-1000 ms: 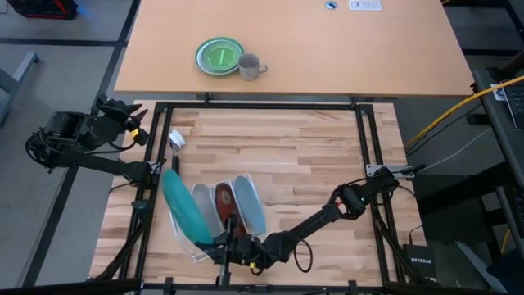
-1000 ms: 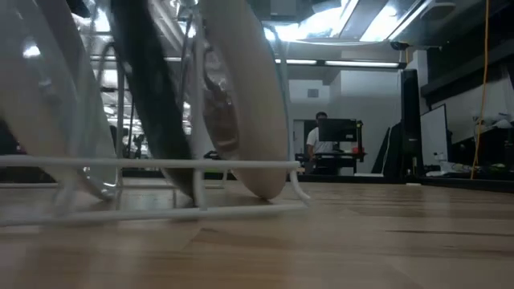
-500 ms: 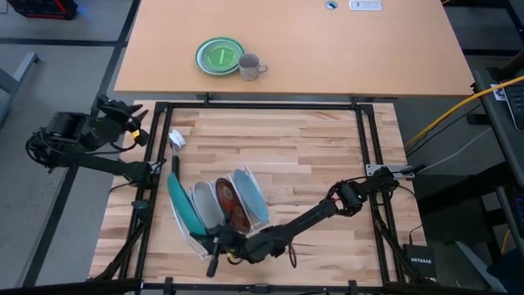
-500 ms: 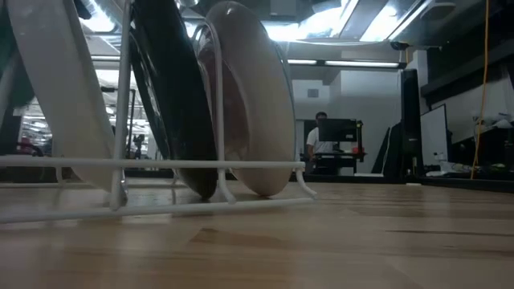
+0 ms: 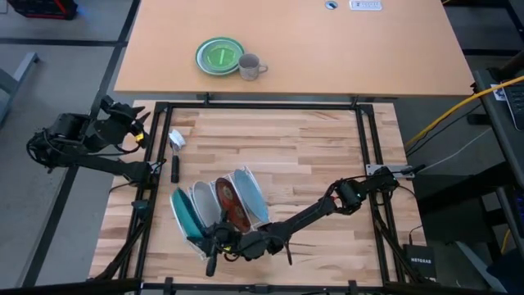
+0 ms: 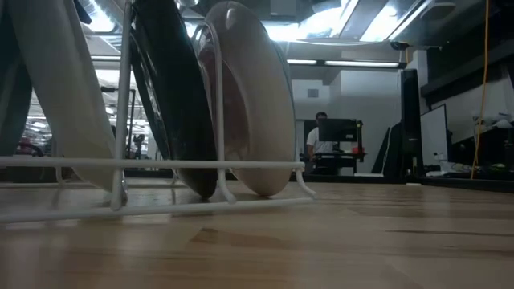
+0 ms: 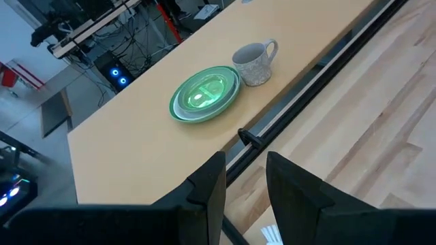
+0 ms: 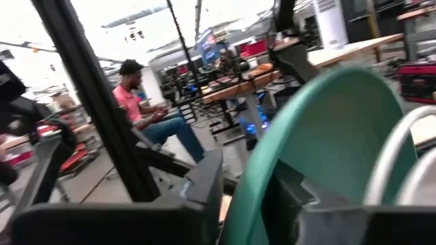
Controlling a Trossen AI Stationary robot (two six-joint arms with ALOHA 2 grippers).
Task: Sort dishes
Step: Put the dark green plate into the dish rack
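Teal plate (image 5: 183,213) stands at right tool (image 5: 214,243).

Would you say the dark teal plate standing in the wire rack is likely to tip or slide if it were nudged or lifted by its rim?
The dark teal plate stands on edge in the white wire rack, so a nudge would probably rock it rather than topple it. Its smooth-looking rim may be slippery to pinch. It looks rigid and likely breakable.

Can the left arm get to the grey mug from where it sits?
Probably yes. The left gripper, open, hangs off the table's left edge facing the grey mug, with only bare tabletop and the frame rail between. Reach length is unclear.
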